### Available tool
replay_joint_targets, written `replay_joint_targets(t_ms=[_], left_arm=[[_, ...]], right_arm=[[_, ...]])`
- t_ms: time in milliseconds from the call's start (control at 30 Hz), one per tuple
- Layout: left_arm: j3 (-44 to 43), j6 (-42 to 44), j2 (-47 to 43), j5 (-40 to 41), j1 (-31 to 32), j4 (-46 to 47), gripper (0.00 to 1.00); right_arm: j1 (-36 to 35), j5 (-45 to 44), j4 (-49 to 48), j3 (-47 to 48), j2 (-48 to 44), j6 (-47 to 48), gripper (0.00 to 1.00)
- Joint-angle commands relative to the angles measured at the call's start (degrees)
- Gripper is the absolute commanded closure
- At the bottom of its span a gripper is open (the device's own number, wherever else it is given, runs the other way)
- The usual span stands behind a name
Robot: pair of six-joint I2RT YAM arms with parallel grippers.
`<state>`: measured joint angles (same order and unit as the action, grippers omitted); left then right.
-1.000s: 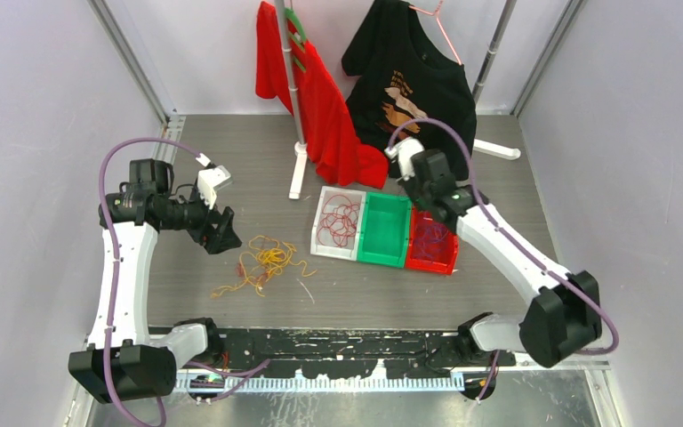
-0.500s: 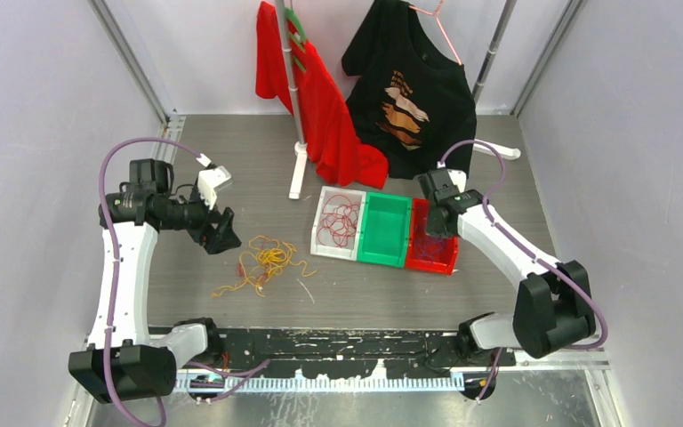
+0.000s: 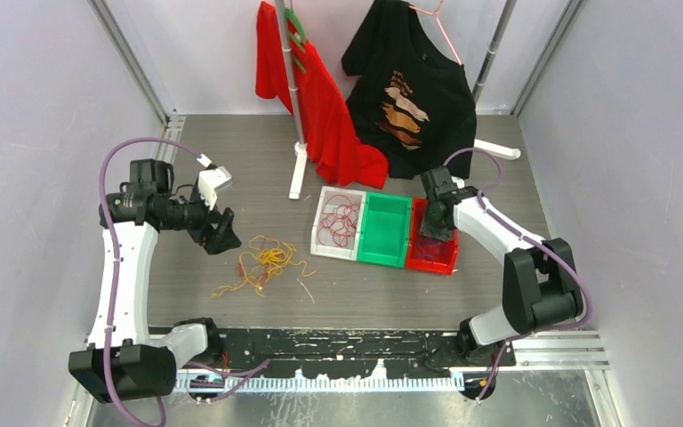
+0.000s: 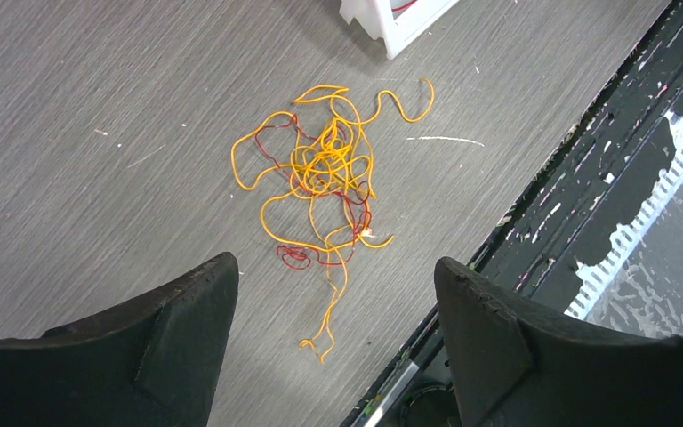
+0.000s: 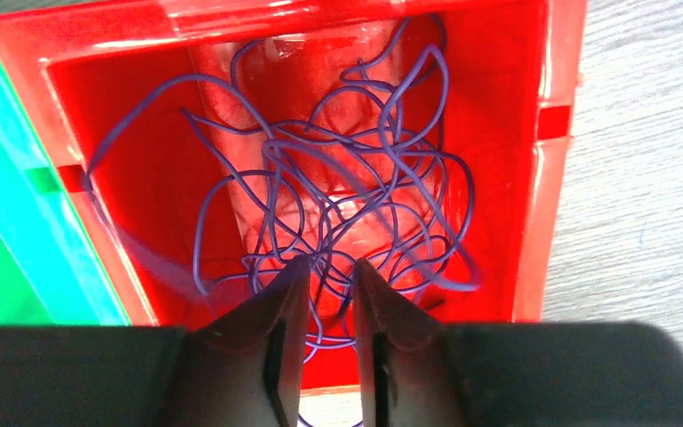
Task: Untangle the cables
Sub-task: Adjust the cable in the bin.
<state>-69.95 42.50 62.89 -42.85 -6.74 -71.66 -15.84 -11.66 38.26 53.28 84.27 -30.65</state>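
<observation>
The purple cables are lying coiled in the red bin, where the right gripper, having swung down from behind the bins, is parting its fingers a sliver, probably letting a sorted strand go. The yellow-and-red tangle is lying unsorted on the table, near the white bin and the black rail. The left gripper is hovering wide apart over open surface, while the right one is working close between the bin walls.

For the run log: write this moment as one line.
left gripper: open, near yellow-red cable tangle on table | right gripper: slightly open, over purple cables in red bin
</observation>
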Motion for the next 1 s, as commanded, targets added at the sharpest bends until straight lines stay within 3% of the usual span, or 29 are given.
replay_joint_targets(t_ms=[0,200,400,633,967], left_arm=[[0.0,1.2,0.5,-0.9,0.2,0.4,0.19],[-0.9,1.4,1.2,-1.3,0.2,-0.6,0.19],[-1.2,1.8,0.7,-1.7,0.2,-0.6,0.19],[-1.5,1.9,1.1,-1.6,0.2,-0.9,0.19],[-1.3,1.9,1.2,-1.4,0.2,-0.5,0.19]], right_arm=[[0.0,0.9,-1.8,1.2,-2.6,0.2,0.62],[0.1,0.7,1.0,3.3,-9.8,2.8,0.44],[0.8,1.7,3.3,4.2,-13.8,4.3,0.39],[0.9,3.8,3.5,8.9,-14.7,5.4,0.39],[4.3,3.6,-3.6,14.3,-5.3,8.8,0.45]])
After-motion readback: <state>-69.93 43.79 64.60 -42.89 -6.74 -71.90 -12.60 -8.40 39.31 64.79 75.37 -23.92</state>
